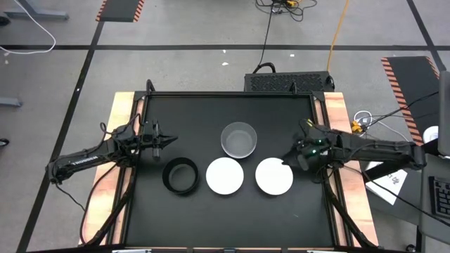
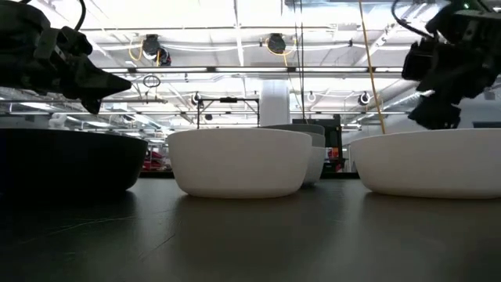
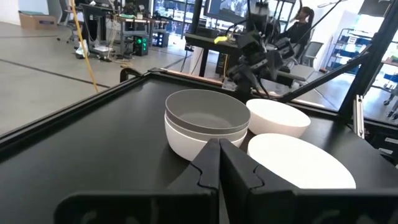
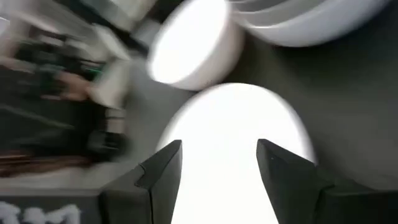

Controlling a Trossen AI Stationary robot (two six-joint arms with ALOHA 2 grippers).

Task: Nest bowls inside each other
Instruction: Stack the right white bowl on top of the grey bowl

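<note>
from above, the black desk (image 1: 211, 211) carries a row of three bowls across its middle: a black bowl (image 1: 180, 176) on the left, a white bowl (image 1: 225, 176) in the middle and another white bowl (image 1: 273, 176) on the right, each just apart from its neighbour. behind the middle one sits a grey bowl (image 1: 238, 139). the left gripper (image 1: 167, 140) hovers over the left part of the desk, just behind the black bowl, its fingers pressed together. the right gripper (image 1: 290, 160) is at the right-hand white bowl's far right rim. at desk height, the black bowl (image 2: 66, 160) fills the left, the middle white bowl (image 2: 239, 161) stands in the centre, the right white bowl (image 2: 429, 161) sits on the right, and the grey bowl (image 2: 301, 130) peeks out behind the middle one; the left gripper (image 2: 109, 84) hangs above the black bowl and the right gripper (image 2: 434, 117) above the right white bowl. from the left wrist, the left gripper (image 3: 219, 163) shows both fingers closed against each other, holding nothing; beyond it the grey bowl (image 3: 206, 113) is nested in a white bowl (image 3: 186, 140), with the two single white bowls (image 3: 278, 118) (image 3: 301, 162) beside the stack and a person seated in the room beyond. from the right wrist, the right gripper (image 4: 219, 163) is spread wide, with a white bowl (image 4: 233, 134) between its fingers and another white bowl (image 4: 189, 43) beyond.
</note>
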